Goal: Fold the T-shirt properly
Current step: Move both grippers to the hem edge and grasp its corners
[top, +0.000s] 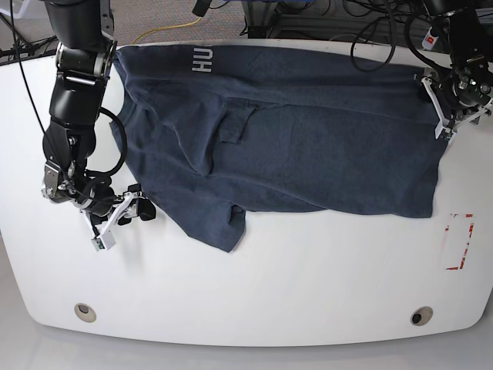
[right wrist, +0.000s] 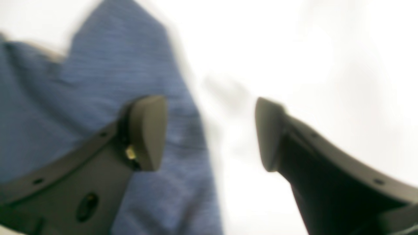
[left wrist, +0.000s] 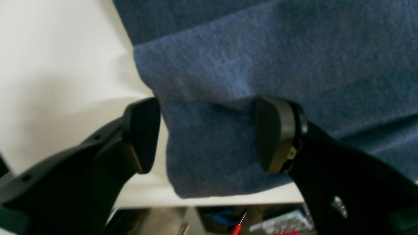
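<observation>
Hovering with both tools wide, my left tool (left wrist: 207,133) straddling the T-shirt (top: 308,146) edge spread across the worktop (top: 254,285), my right tool (right wrist: 210,133) beside a sleeve, I risk pinching several layers and bunching the fold.

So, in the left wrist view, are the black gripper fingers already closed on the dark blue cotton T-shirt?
No, the left gripper stands open, with a corner of the T-shirt lying between its spread fingers.
</observation>
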You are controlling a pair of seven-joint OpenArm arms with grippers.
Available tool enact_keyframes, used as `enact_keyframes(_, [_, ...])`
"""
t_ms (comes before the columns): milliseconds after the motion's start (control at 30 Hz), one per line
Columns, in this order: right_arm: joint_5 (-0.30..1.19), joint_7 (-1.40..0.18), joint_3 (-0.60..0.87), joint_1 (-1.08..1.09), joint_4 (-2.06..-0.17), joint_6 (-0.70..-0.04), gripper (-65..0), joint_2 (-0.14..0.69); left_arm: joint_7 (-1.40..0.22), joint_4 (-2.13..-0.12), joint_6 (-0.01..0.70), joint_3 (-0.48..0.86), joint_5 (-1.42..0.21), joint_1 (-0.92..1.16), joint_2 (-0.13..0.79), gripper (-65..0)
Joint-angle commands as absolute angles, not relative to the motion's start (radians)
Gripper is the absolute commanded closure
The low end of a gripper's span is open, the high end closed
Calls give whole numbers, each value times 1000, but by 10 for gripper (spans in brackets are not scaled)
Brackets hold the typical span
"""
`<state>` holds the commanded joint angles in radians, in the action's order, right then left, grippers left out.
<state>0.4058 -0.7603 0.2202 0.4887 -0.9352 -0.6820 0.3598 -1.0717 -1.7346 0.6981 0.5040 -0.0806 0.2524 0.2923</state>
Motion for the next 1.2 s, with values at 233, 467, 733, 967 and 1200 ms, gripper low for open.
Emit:
enact_keyframes(233, [377,-670,216,532,-739,-698,-415,352,-1076,-1827,698,503,-82,251,265,-421])
enact_keyframes(467, [375,-674,216,526,-723,-698,-415,266,-1076,-1919,698,535,-168,251,260,-422])
enact_keyframes(733, [371,-670,217,524,-723,-698,-388,203,-1082,-1908,698,641,-156,113,257,-429])
enact_keyframes(967, [367,-668,216,526,-723,-698,-133,185,-1121,-1667,698,647,-85,-130,263,-496])
enact_keyframes(1200, [374,-668,216,527,-723,-698,-76,183,-1020,-1365,691,645,-45,-341,263,-497])
